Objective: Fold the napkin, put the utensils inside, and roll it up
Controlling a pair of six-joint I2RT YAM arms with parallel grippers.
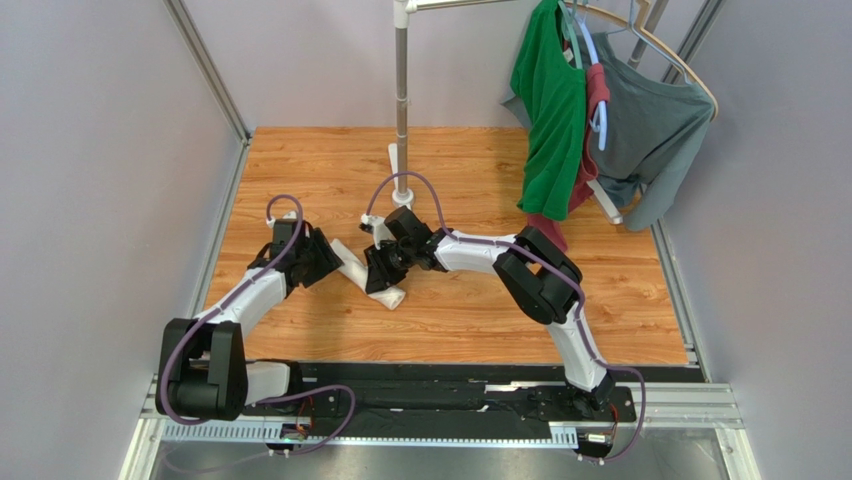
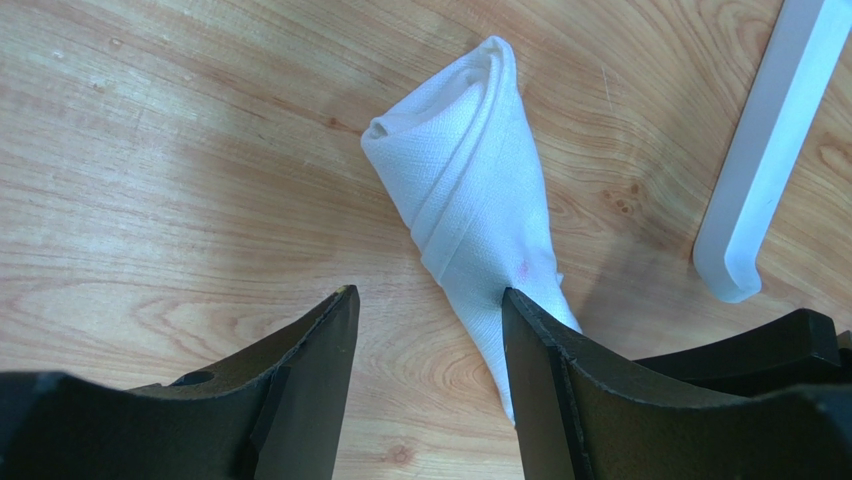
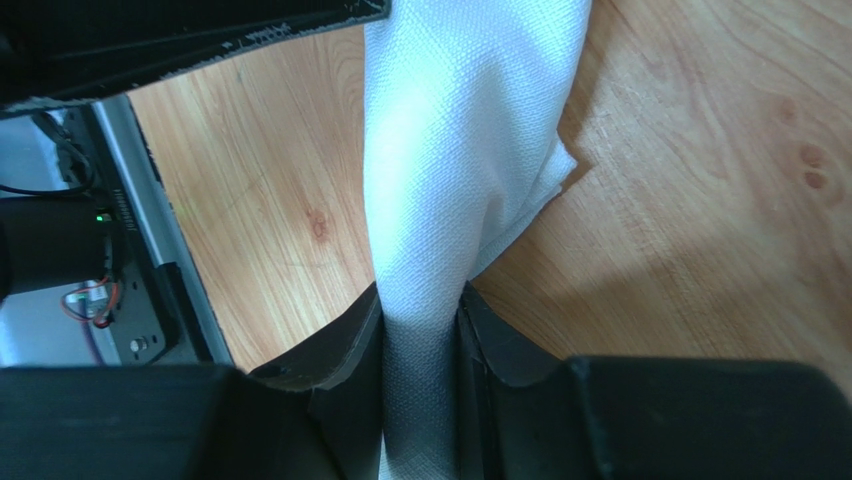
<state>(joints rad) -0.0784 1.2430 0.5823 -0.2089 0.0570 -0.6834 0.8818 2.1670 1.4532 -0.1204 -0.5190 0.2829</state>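
Note:
The white napkin (image 1: 352, 263) lies rolled into a tapered bundle on the wooden table. In the left wrist view the napkin (image 2: 470, 190) shows its rolled end far from the fingers, and its narrow end runs under my right-hand finger. My left gripper (image 1: 325, 262) (image 2: 428, 300) is open with bare wood between its fingers. My right gripper (image 1: 385, 275) (image 3: 420, 300) is shut on the napkin (image 3: 460, 150), cloth pinched between both fingers. The spoon is hidden.
The white pole stand (image 1: 402, 100) rises just behind the grippers; one foot (image 2: 765, 150) lies to the right of the napkin. A green shirt (image 1: 550, 110) and a grey shirt (image 1: 650, 130) hang at the back right. The left gripper's black body (image 3: 200, 40) sits close beside the right one.

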